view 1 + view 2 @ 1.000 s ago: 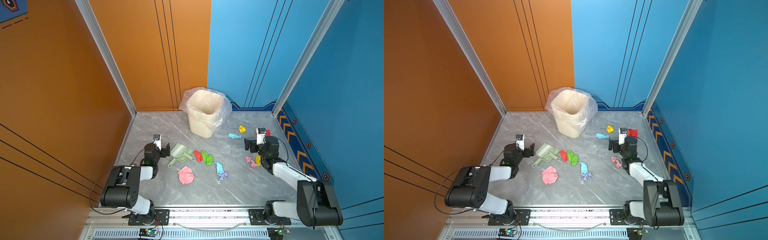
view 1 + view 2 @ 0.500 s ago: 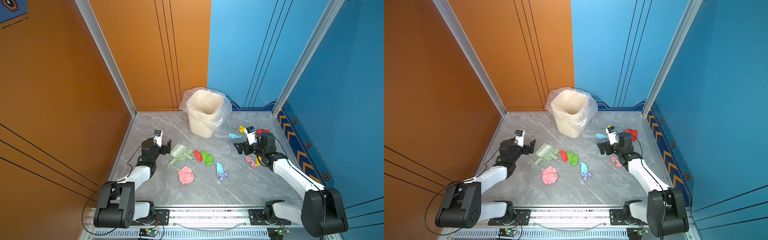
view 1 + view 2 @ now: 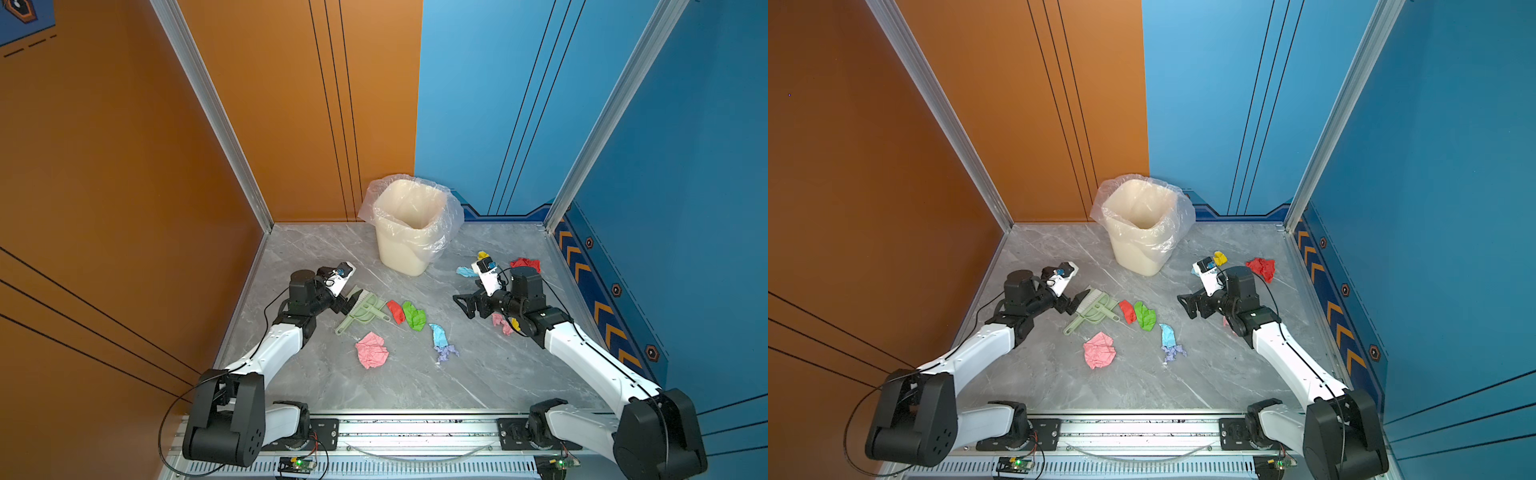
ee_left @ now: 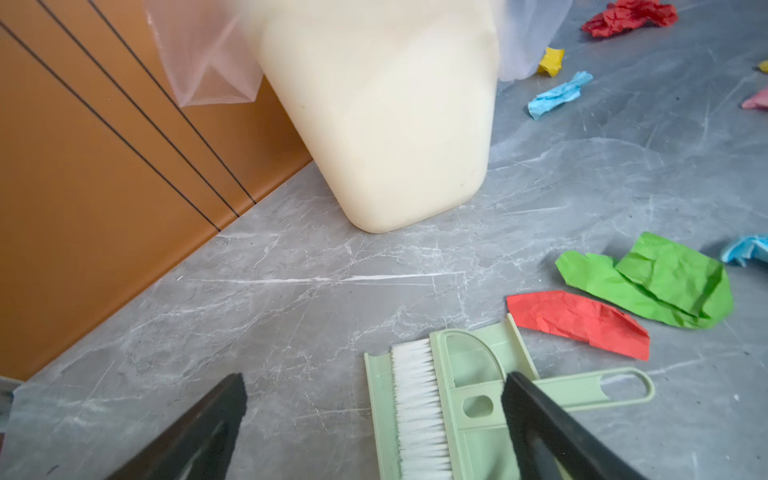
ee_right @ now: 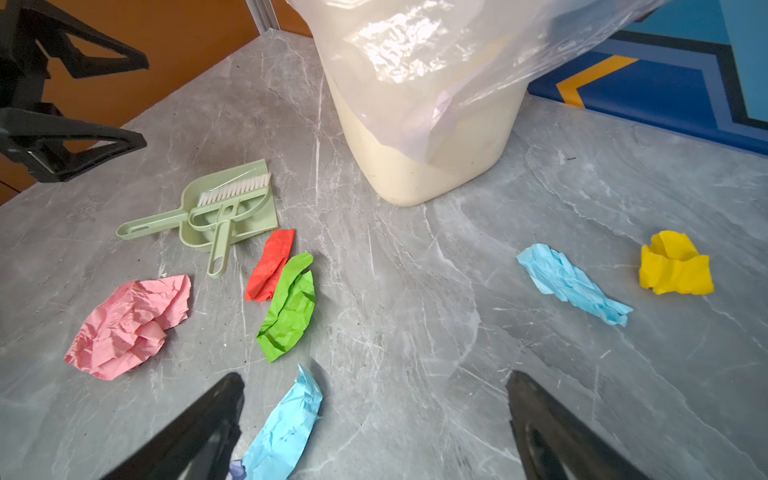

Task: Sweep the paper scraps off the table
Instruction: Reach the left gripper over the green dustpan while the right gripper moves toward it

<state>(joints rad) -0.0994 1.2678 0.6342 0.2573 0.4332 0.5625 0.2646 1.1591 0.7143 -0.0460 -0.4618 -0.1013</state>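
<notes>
Left end effector (image 4: 374,386) spread wide, empty, over pale green plastic dustpan (image 4: 378,415); right end effector (image 5: 374,382) equally wide, beside crumpled light-blue paper scrap (image 5: 286,419).

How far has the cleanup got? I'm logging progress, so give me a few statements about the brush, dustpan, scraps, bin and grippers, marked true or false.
1. The brush lies on the dustpan. True.
2. The left gripper grips the brush. False: it is open and holds nothing.
3. The red scrap beside the green scrap lies in the dustpan. False: it lies on the table.
4. The bin stands upright with a plastic liner. True.
5. The right gripper is open and empty. True.
</notes>
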